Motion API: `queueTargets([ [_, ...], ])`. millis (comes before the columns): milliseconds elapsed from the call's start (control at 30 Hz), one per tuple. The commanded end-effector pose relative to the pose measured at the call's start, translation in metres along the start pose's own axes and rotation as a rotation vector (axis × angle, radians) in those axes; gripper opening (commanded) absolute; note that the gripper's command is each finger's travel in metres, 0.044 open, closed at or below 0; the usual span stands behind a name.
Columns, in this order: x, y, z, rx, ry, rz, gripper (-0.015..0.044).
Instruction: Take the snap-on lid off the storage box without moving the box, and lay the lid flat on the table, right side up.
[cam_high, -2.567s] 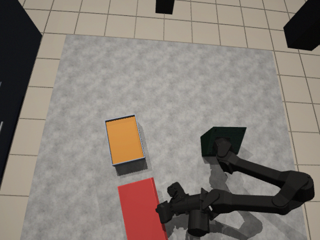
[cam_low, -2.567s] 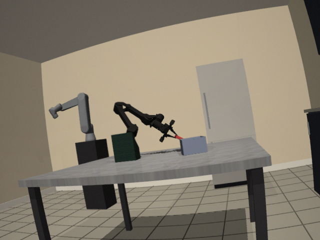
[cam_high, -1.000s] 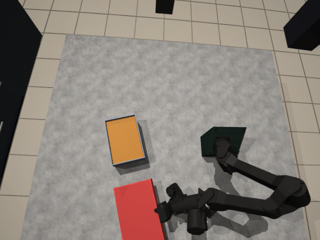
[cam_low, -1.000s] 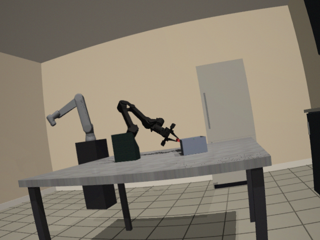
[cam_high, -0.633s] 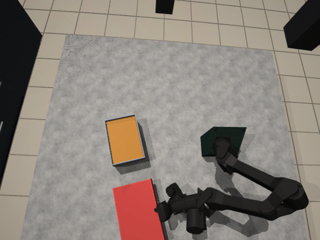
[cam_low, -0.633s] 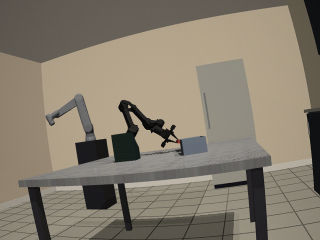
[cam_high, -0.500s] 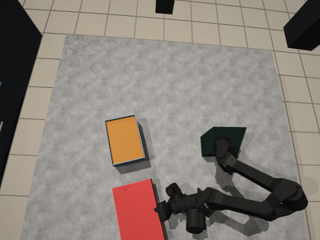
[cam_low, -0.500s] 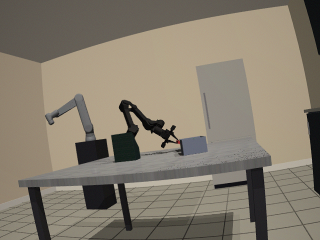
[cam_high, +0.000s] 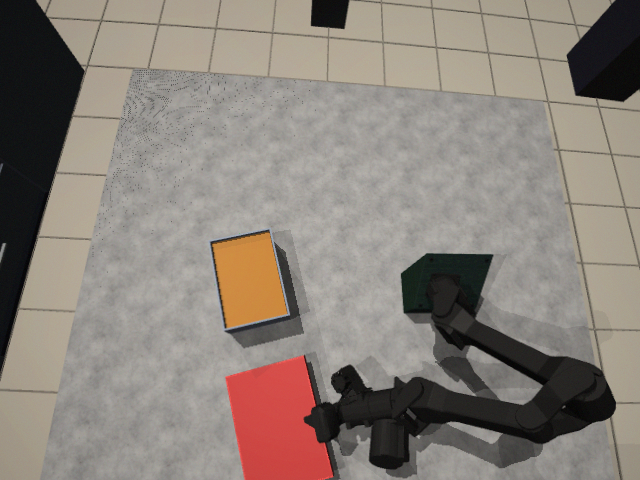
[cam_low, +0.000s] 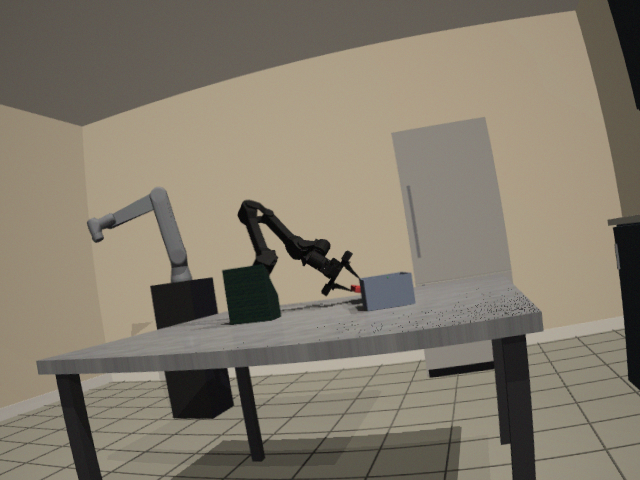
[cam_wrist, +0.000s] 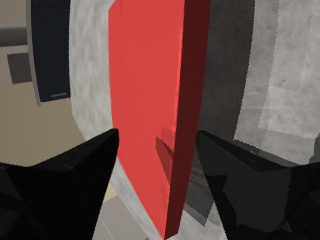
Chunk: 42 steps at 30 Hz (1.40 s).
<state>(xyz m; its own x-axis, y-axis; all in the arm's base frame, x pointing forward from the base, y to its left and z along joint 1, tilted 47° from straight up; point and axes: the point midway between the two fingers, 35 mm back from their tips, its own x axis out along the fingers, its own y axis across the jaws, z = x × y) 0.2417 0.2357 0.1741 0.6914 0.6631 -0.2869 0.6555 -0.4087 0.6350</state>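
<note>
The storage box (cam_high: 282, 273) (cam_low: 387, 291) is blue-grey and stands upright on the table without its lid; its orange inside shows. The red lid (cam_high: 273, 413) (cam_low: 356, 288) (cam_wrist: 145, 75) is beside the box, broad smooth face up, near the table's lower edge in the top view. Whether it rests fully flat is hard to tell. My gripper (cam_high: 308, 419) (cam_low: 356, 283) (cam_wrist: 158, 136) is open, its fingers on either side of the lid's near edge, with gaps visible in the wrist view. The lid's underside is hidden.
A dark green block (cam_high: 413, 289) (cam_low: 250, 294) stands on the table (cam_high: 361, 180) (cam_low: 310, 351) at my arm's base. The box is close to the lid, with a narrow strip of table between them. A grey arm (cam_low: 168, 227) stands on a separate dark pedestal behind.
</note>
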Motion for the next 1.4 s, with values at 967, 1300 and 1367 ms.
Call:
queueTargets([
  [967,-0.048,-0.042,0.001,0.003,0.004,-0.004,0.044],
  [1300,-0.058,-0.035,-0.002,0.003,0.004,-0.003,0.044],
  [1367,-0.062,-0.033,-0.002,0.003,0.004,-0.003,0.044],
])
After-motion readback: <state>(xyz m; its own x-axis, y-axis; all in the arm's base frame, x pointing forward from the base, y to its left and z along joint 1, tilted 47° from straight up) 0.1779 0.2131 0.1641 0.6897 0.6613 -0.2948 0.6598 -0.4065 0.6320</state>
